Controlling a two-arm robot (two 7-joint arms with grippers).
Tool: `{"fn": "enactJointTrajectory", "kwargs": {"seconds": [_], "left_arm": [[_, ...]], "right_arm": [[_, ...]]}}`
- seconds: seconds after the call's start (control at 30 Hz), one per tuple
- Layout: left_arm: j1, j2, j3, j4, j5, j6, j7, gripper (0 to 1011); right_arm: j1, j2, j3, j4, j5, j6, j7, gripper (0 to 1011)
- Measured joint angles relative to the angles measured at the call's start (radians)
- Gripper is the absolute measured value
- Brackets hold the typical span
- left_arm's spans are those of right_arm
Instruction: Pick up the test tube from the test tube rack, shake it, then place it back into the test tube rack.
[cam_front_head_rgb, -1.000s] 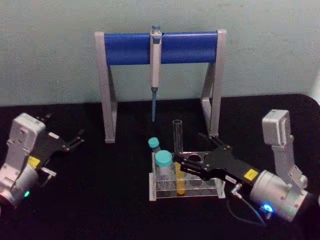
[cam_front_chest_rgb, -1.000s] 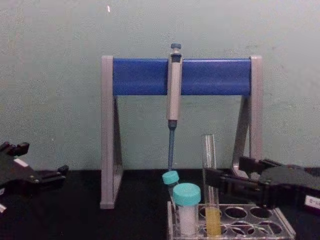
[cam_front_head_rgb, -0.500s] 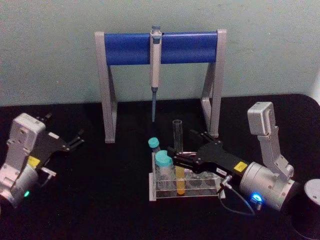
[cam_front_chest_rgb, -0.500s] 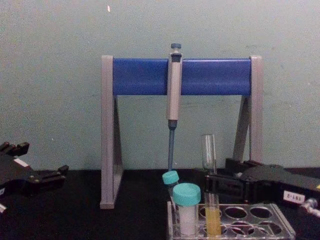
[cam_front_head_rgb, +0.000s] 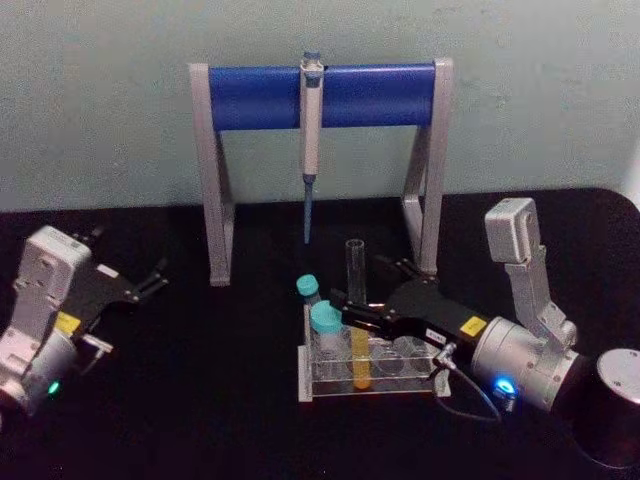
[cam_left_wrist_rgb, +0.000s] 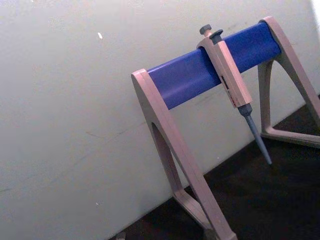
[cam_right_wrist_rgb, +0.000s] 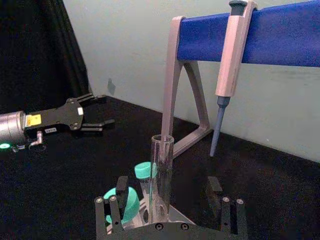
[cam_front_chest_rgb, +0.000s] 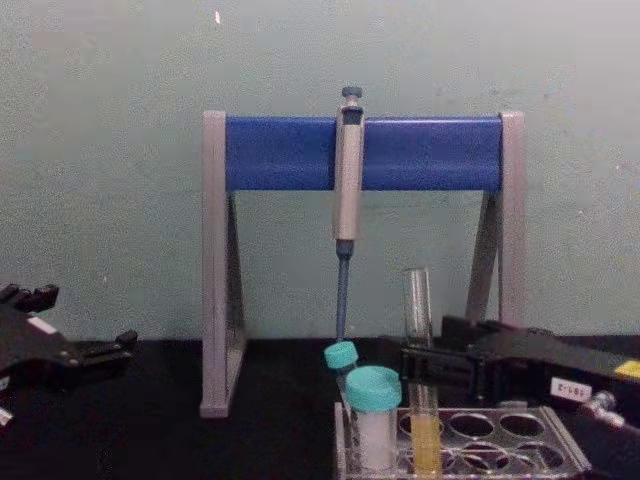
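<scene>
The test tube (cam_front_head_rgb: 355, 300) stands upright in the test tube rack (cam_front_head_rgb: 375, 385), with yellow-orange liquid at its bottom (cam_front_chest_rgb: 425, 442). My right gripper (cam_front_head_rgb: 358, 282) reaches in from the right at about the tube's mid-height. It is open, with one finger on each side of the glass. In the right wrist view the tube (cam_right_wrist_rgb: 161, 165) rises between the two fingers (cam_right_wrist_rgb: 121, 187) with a gap on each side. My left gripper (cam_front_head_rgb: 150, 280) rests open at the far left of the table, holding nothing.
Two teal-capped vials (cam_front_head_rgb: 326, 320) (cam_front_head_rgb: 307, 286) stand in the rack just left of the tube. Behind it is a grey-legged stand with a blue crossbar (cam_front_head_rgb: 260, 97) and a hanging pipette (cam_front_head_rgb: 311, 130). A dark cylinder (cam_front_head_rgb: 615, 405) sits at the right edge.
My right gripper has pushed leftward over the rack until its open fingers straddle the test tube. The tube and the left arm have stayed still.
</scene>
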Motion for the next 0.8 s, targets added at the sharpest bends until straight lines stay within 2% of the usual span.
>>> {"fn": "enactJointTrajectory", "kwargs": {"seconds": [0.33, 0.8], "left_arm": [[0.000, 0.000, 0.000, 0.000, 0.000, 0.000, 0.000, 1001], [0.000, 0.000, 0.000, 0.000, 0.000, 0.000, 0.000, 1001]], "right_arm": [[0.019, -0.014, -0.008, 0.024, -0.006, -0.006, 0.005, 1000], [0.018, -0.013, -0.007, 0.023, -0.007, -0.007, 0.005, 978]]}}
